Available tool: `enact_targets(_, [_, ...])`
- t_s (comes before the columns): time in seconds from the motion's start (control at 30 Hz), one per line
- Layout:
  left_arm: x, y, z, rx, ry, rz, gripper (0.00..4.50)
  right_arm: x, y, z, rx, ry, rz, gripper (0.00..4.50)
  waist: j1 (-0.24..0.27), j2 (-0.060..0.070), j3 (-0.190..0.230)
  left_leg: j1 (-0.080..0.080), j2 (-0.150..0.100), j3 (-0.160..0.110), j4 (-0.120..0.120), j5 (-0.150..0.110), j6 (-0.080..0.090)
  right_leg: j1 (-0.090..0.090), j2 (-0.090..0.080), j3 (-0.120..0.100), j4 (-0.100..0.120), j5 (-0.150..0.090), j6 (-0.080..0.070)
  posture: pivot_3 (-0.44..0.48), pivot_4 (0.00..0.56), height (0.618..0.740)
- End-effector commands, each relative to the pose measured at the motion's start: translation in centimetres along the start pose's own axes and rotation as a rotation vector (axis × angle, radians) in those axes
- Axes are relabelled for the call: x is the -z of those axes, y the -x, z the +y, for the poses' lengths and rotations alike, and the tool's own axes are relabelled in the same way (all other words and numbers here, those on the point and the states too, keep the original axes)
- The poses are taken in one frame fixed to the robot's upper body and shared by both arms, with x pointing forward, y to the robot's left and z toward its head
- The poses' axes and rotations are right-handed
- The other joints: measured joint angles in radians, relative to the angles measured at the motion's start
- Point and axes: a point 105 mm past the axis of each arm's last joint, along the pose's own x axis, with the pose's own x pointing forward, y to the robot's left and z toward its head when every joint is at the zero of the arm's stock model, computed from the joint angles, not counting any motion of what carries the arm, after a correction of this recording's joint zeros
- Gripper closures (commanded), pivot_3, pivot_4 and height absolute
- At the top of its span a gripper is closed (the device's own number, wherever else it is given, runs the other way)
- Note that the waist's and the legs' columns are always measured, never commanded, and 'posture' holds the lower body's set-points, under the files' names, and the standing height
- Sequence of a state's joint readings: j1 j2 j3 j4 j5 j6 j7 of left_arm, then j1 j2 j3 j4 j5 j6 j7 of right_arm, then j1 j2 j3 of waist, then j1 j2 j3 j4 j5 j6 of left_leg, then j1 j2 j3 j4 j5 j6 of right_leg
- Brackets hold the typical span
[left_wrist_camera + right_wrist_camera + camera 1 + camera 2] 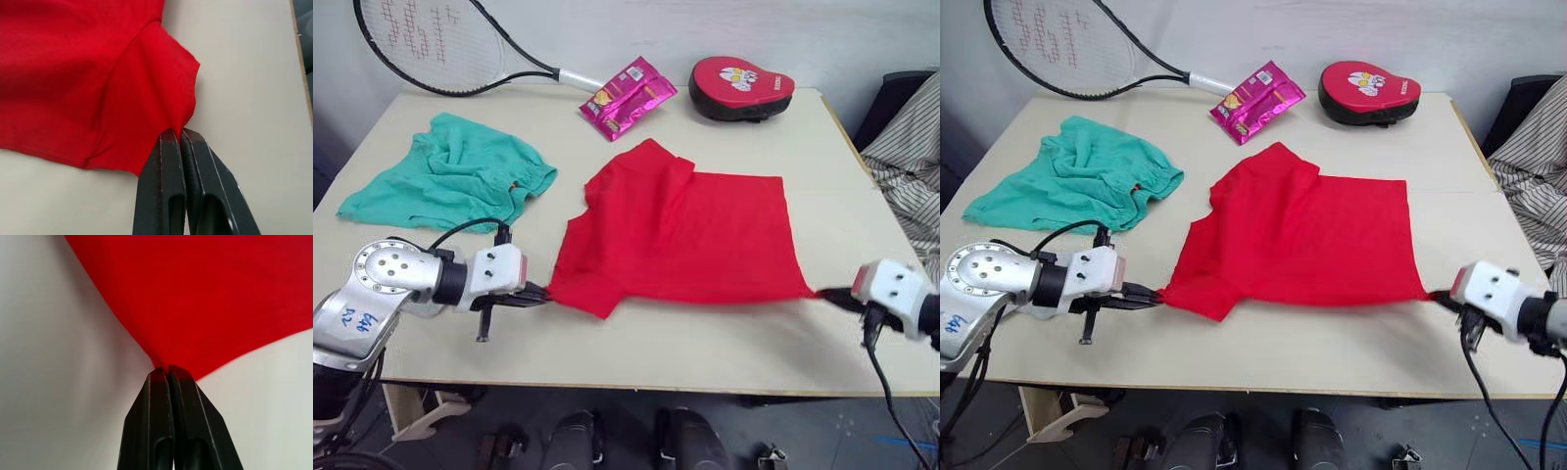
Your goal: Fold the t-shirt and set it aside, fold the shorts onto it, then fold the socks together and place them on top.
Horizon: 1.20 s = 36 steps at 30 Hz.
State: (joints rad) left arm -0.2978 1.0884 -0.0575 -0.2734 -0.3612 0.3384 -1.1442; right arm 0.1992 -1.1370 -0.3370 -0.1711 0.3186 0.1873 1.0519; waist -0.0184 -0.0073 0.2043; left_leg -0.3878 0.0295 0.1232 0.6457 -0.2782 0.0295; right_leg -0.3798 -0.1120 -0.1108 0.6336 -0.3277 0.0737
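Here, the left gripper (177,131) is pinched tight on the near-left corner of the t-shirt (685,230), its fingers pressed together with red cloth caught between the tips, while the right gripper (165,368) is clamped the same way on the near-right corner. The red garment lies spread across the middle of the table (862,196) between the two arms, and the teal-green shorts (460,176) sit crumpled at the far left, apart from it, near a tennis racket (440,44).
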Motion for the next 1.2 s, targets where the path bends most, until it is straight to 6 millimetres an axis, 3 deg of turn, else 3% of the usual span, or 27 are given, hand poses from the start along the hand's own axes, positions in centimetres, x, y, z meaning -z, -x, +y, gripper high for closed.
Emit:
enact_targets(0.03, [0.0,0.4,-0.6,0.034,0.019,0.030,4.46,0.3,0.5,0.6,-0.039,0.003,0.054,4.50,-0.001,0.000,0.000,0.000,0.000,0.000,0.000,0.000,0.000,0.000,0.000,0.000,0.001,-0.001,0.000,0.000,0.150,0.740])
enact_targets(0.23, [-0.5,0.8,-0.3,0.085,0.061,0.027,4.46,1.2,0.4,0.8,-0.031,-0.063,0.045,4.50,0.009,-0.001,0.000,-0.001,-0.001,0.002,0.003,-0.001,0.002,0.000,0.001,0.000,0.001,0.000,0.004,0.000,0.150,0.740])
enact_targets(0.47, [-1.7,1.4,3.5,0.030,0.046,-0.002,4.46,0.7,1.4,0.0,-0.030,-0.152,-0.011,4.50,0.024,-0.001,0.000,-0.001,-0.001,0.001,0.004,-0.001,0.002,0.000,0.001,0.001,0.002,0.001,0.003,0.000,0.150,0.740])
enact_targets(0.77, [-0.2,-2.1,8.7,-0.023,0.080,-0.047,4.46,1.1,-1.8,-3.5,0.065,-0.310,-0.053,4.50,0.017,-0.003,0.001,-0.002,-0.001,0.003,0.007,0.000,0.003,-0.001,0.002,0.001,0.004,0.001,0.003,0.000,0.150,0.740])
enact_targets(0.9, [0.1,-2.8,9.6,-0.011,0.084,-0.038,4.46,1.3,-2.5,-3.9,0.072,-0.353,-0.050,4.50,0.019,-0.003,0.000,-0.017,0.000,0.004,0.017,0.000,0.004,-0.015,0.002,0.001,0.013,0.001,0.003,0.000,0.150,0.740])
enact_targets(1.13, [0.8,-3.0,9.8,-0.014,0.122,-0.055,4.46,1.6,-2.4,-3.3,0.082,-0.401,-0.060,4.50,0.018,-0.003,0.000,-0.018,-0.001,0.005,0.021,0.000,0.006,-0.015,0.002,0.002,0.014,0.001,0.004,0.000,0.150,0.740])
enact_targets(1.2, [0.9,-3.0,10.1,-0.047,0.151,-0.097,4.46,2.0,-2.3,-3.8,0.156,-0.423,-0.073,4.50,0.018,-0.003,0.000,-0.018,-0.001,0.005,0.021,0.001,0.006,-0.015,0.001,0.002,0.014,0.001,0.004,0.000,0.150,0.740])
